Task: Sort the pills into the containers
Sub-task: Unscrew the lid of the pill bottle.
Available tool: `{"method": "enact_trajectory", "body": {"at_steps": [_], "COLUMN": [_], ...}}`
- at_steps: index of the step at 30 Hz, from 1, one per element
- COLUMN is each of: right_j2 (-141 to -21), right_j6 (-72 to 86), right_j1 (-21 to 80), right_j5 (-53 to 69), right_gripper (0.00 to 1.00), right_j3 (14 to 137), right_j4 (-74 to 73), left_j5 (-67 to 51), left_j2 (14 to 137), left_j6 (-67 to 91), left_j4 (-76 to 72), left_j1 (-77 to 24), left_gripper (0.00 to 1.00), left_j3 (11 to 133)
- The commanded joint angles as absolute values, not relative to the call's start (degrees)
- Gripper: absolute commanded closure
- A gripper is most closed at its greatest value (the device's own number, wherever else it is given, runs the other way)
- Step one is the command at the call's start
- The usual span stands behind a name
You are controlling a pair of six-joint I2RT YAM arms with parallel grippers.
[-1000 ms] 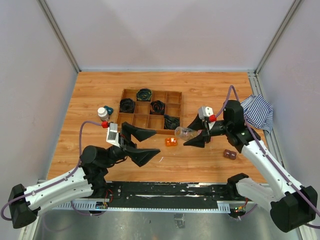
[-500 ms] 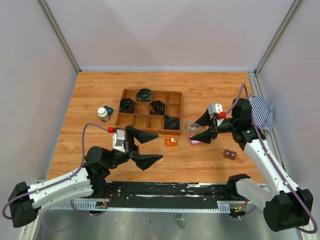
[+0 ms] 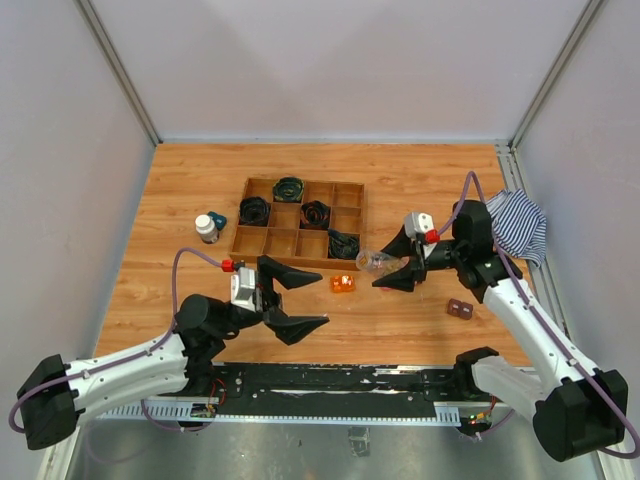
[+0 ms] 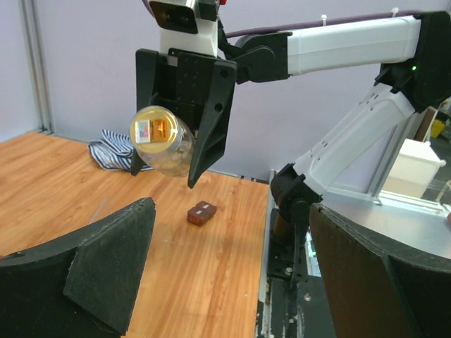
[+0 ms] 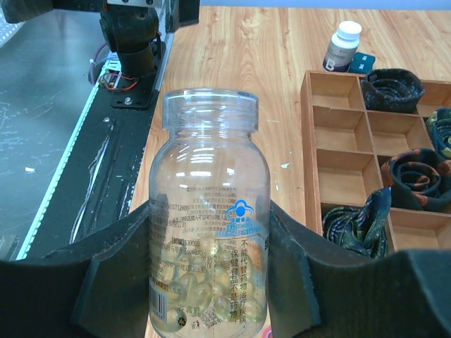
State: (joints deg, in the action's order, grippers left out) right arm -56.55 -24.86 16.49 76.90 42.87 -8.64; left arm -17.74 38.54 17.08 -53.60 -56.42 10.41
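My right gripper (image 3: 386, 267) is shut on a clear vial (image 3: 374, 262) and holds it in the air just right of the wooden tray. In the right wrist view the vial (image 5: 208, 211) stands uncapped between the fingers, with yellowish soft pills (image 5: 201, 292) at its bottom. From the left wrist the same vial (image 4: 162, 139) shows end-on. A white bottle with a white cap (image 3: 206, 228) stands left of the tray. My left gripper (image 3: 322, 300) hangs open near the front edge, nothing between its fingers.
A wooden compartment tray (image 3: 300, 243) with black coils sits mid-table. Between the two grippers lies a small orange block (image 3: 342, 284). A brown block (image 3: 460, 309) lies at the right, and a striped cloth (image 3: 516, 225) is bunched at the right edge.
The right gripper carried the vial right, then back left a little. The left gripper drifted slightly right and nearer the front edge, still open.
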Motion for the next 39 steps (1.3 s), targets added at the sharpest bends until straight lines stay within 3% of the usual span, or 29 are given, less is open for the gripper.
{"method": "enact_trajectory", "body": {"at_steps": [1,14,22,31,39], "right_j2": [-55.69,-55.62,-55.59,-56.42,-56.54], "right_j6": [-26.25,-29.07,-32.83,-37.06,-37.4], "right_j1": [17.72,19.33,19.97,22.13,22.97], "right_j5": [78.1,80.68,80.74,78.82,78.1], "right_gripper": [0.99,0.99,0.99,0.99,0.99], "right_j3": [41.17,40.56,41.33,41.79,41.84], "right_j4": [-6.06,-6.93,-10.64,-13.67,-13.93], "left_j5": [-19.11,-21.0,-21.25,-16.54,-24.85], "left_j2": [38.58,36.03,44.77,54.24,59.12], "left_j6": [7.64,-2.88,-12.01,-14.63,-15.8], "left_j4": [-46.65,-43.08,-43.23,-36.84,-28.62], "left_j1": [-56.34,-56.34,-56.37,-56.34,-55.89], "left_gripper": [0.01,0.01,0.05,0.21,0.26], "left_j3": [15.07,14.93,18.36,28.92,35.49]}}
